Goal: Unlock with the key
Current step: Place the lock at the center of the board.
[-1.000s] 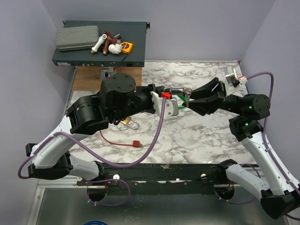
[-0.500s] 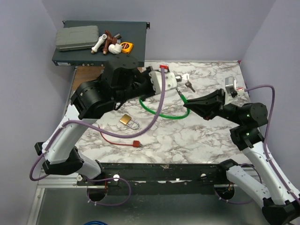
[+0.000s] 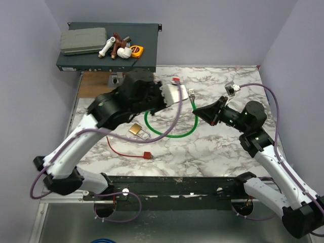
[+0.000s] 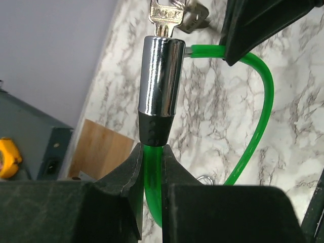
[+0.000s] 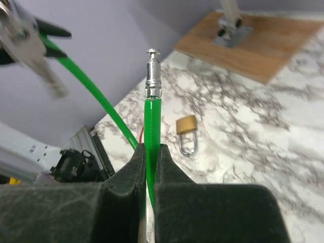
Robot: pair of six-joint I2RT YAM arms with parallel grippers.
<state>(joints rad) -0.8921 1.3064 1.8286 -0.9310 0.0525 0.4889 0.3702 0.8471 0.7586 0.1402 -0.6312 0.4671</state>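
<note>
Left jaws pinch the green cable (image 4: pixel 153 172) just under its chrome lock barrel (image 4: pixel 161 76); right jaws pinch the same cable below its pin end (image 5: pixel 153 71). I see the key (image 4: pixel 165 15) seated in the barrel's top, aloft nearer the tabletop's (image 3: pixel 228 147) far edge.

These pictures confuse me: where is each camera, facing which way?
Top: above and behind, looking down at the table; both arms show.
Left wrist: on the left arm, facing the key in its barrel; left tool shows.
Right wrist: on the right arm, facing the cable and pin; right tool shows.
Shared: all show the cable.
</note>
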